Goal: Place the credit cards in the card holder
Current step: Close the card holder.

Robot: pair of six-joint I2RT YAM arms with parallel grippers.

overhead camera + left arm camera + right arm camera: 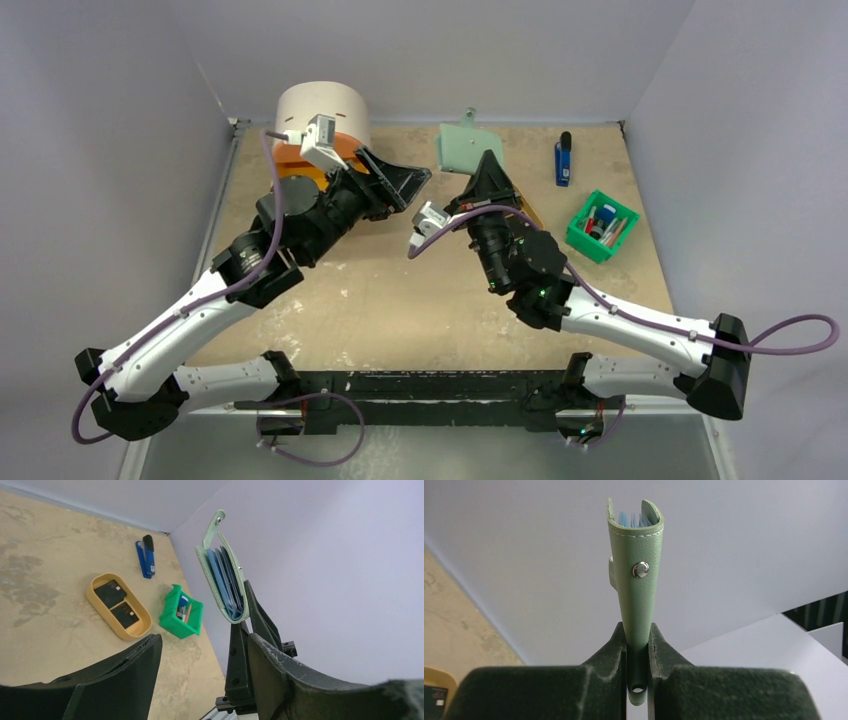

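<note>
My right gripper (pixel 488 165) is shut on the lower edge of the grey-green card holder (pixel 466 146) and holds it upright above the table at the back. In the right wrist view the card holder (pixel 636 575) stands between my fingers, snap stud showing, blue-grey pockets at the top. My left gripper (pixel 408 185) is open and empty just left of it; in the left wrist view (pixel 200 675) the card holder (pixel 225 580) hangs open ahead. Two black credit cards (pixel 110 592) (pixel 125 614) lie in a tan oval tray (pixel 141 628). My right arm hides them in the top view.
A green bin (pixel 582 238) with small items stands at the right, also in the left wrist view (pixel 172 622). A blue-and-black stapler (pixel 563 158) lies at the back right. A white cylinder (pixel 320 112) on an orange base stands at the back left.
</note>
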